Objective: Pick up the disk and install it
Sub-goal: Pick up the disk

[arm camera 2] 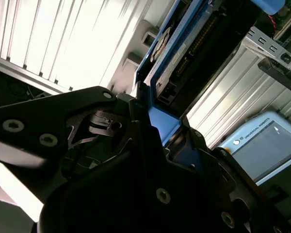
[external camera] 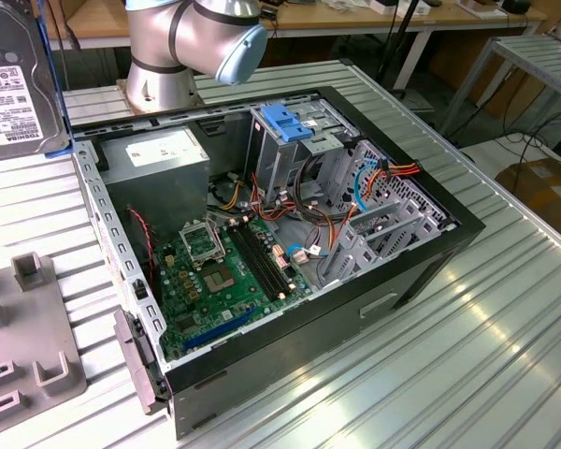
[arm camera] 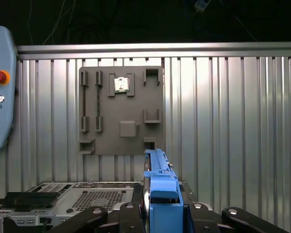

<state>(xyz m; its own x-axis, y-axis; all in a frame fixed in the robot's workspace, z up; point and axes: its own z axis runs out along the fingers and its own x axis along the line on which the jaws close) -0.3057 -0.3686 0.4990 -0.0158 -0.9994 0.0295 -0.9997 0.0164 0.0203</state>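
Claw: the gripper (arm camera: 162, 216) is clamped on the disk's blue rail in the first wrist view.
Disk: the disk (external camera: 14, 75) is held aloft with its label facing the exterior view, at 10 o'clock from the case and well apart from the drive cage.
Edges: the case (external camera: 355, 318) lies open upward, with a metal rim along 9 o'clock.
Open room: the ribbed table (external camera: 467, 355) spreads wide at 4 o'clock, and the fixture plate (external camera: 28, 346) sits at 8.
Case contents: power supply (external camera: 159, 154) at 11, drive cage (external camera: 280, 159) with blue latch (external camera: 290, 122) at 12, motherboard (external camera: 224, 271) at 7, cables (external camera: 383, 173) at 2.
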